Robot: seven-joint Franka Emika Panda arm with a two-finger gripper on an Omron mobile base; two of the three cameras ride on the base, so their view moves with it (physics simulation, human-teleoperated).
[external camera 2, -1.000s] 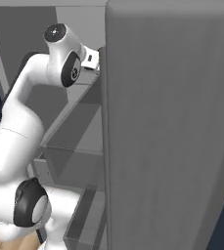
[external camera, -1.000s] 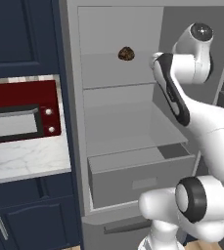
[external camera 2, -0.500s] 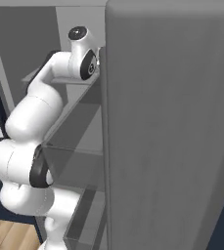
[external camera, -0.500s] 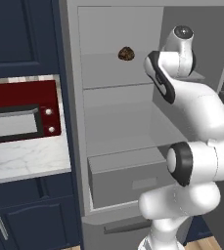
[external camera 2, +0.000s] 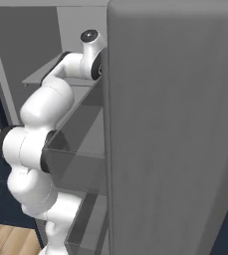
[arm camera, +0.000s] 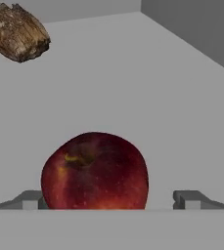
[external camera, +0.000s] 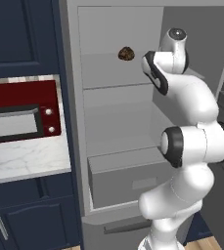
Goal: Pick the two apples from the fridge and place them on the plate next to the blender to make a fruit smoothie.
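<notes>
A red apple point(arm camera: 95, 171) sits on a pale grey shelf point(arm camera: 133, 88), low down and very close. It has a dark dip on top with a little yellow streak. The two fingers point(arm camera: 33, 199) stand wide apart, one on each side of the apple. The left one is just beside the apple, and the right one is a bit away from it. A brown lumpy ball point(arm camera: 17, 32) lies farther back at the top left. A darker grey wall point(arm camera: 196, 24) runs along the top right.
</notes>
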